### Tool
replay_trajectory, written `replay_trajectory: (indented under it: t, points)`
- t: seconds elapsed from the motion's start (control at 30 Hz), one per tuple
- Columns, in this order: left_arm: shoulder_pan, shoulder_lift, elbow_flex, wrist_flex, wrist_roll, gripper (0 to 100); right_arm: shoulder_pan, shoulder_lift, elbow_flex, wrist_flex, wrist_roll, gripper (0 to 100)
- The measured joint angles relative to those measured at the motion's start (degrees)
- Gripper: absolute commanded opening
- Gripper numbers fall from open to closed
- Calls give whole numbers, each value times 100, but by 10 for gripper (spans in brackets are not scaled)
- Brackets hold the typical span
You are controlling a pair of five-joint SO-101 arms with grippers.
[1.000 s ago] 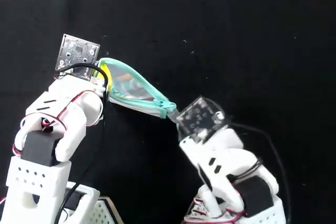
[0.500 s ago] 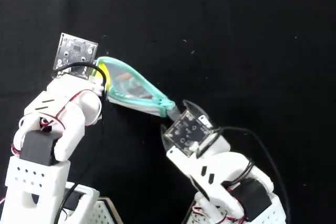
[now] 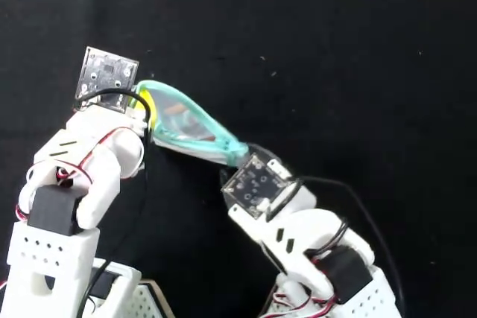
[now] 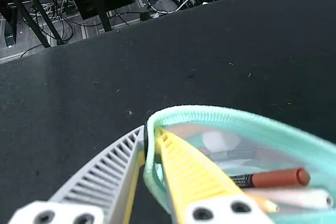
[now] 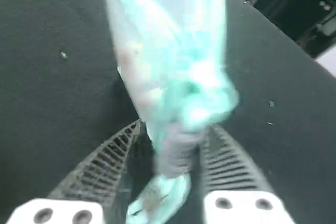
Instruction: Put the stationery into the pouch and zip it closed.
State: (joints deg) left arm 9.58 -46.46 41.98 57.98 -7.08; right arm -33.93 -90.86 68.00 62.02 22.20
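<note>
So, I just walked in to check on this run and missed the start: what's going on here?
Two robot arms have a mint-green pouch between them at the black table. The left gripper is clamped on the rim at one end. The right gripper is open around the opposite end, where the zip runs out. Pens are already inside, and the mouth gapes open, so the zipping is not yet done.
</note>
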Motion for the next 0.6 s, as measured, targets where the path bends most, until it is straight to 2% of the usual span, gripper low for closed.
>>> replay_trajectory:
  t: [0.23,0.53,0.6]
  points:
    - [0,0,0,0,0,30,844,-9,-1152,932,114,15]
    - [9,0,0,0,0,30,905,-62,-1556,1169,123,21]
    - [9,0,0,0,0,30,905,-62,-1512,1108,123,50]
